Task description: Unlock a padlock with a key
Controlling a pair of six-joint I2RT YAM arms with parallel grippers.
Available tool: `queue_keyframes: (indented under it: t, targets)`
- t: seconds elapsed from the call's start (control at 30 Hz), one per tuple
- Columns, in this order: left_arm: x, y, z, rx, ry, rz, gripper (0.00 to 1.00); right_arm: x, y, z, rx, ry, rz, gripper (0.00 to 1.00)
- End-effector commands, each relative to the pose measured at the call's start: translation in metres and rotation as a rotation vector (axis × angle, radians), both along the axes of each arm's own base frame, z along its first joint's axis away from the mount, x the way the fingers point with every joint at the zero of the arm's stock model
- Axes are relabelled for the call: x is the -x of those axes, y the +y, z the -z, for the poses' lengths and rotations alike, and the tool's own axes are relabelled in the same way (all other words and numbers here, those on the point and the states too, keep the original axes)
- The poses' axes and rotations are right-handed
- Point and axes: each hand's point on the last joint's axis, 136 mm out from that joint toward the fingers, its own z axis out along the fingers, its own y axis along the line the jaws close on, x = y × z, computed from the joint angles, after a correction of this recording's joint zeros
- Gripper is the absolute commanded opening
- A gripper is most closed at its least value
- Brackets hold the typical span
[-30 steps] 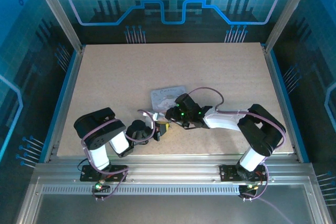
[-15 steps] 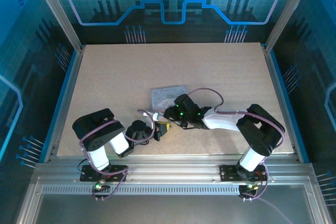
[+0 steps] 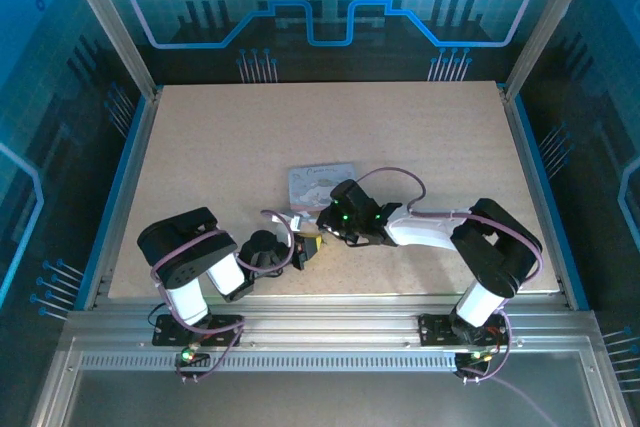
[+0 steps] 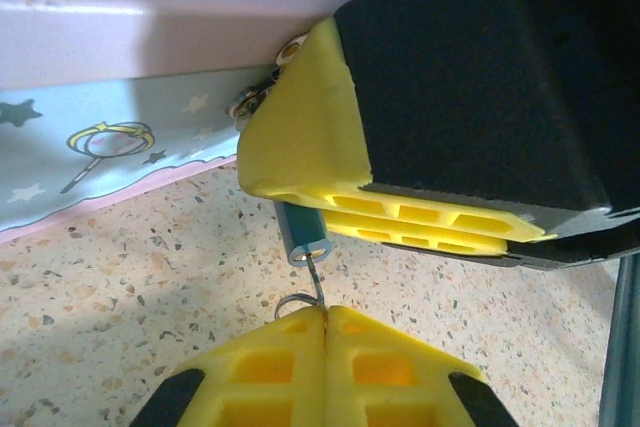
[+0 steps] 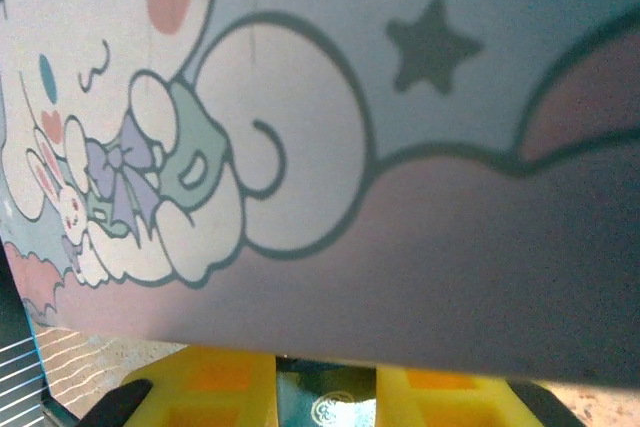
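The padlock (image 4: 298, 231) is a tiny teal cylinder held above the table by the tin's edge. My right gripper (image 5: 325, 392) is shut on the padlock (image 5: 325, 402), whose body fills the gap between the yellow fingers (image 4: 300, 137). The key (image 4: 316, 282) is a thin dark sliver with its tip in the padlock's keyhole. My left gripper (image 4: 325, 312) is shut on the key's head, and a small wire ring (image 4: 288, 303) sticks out beside the fingertips. In the top view both grippers meet just in front of the tin, left gripper (image 3: 300, 253) and right gripper (image 3: 316, 229).
A flat tin (image 3: 320, 182) printed with a pastel cartoon lies right behind the padlock, its side wall (image 4: 120, 147) close to both grippers. The speckled tabletop (image 3: 220, 147) is open to the left, right and back. Blue rails (image 3: 118, 197) border the table.
The right wrist has stayed in place. The left arm has stayed where it was.
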Motion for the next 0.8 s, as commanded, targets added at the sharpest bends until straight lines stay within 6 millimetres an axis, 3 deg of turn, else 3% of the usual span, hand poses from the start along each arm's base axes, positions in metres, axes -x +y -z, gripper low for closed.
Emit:
queue_keyframes:
  t: [0.0,0.17,0.3,0.67,0.77]
  targets:
    - [0.001,0.0,-0.002,-0.026,-0.051,0.01,0.0,0.025,-0.012,0.021,0.103,0.11,-0.02,0.04]
    - [0.001,-0.008,0.003,-0.159,-0.111,0.04,0.0,0.027,-0.012,0.025,0.133,0.135,-0.041,0.0]
    - [-0.001,-0.013,0.005,-0.319,-0.173,0.056,0.0,0.022,-0.005,0.015,0.143,0.132,-0.051,0.0]
    - [-0.011,-0.012,-0.005,-0.92,-0.452,0.005,0.0,0.019,-0.003,0.007,0.189,0.149,-0.061,0.0]
    - [-0.012,-0.01,-0.005,-1.002,-0.483,-0.023,0.0,0.019,-0.001,0.009,0.187,0.158,-0.065,0.0]
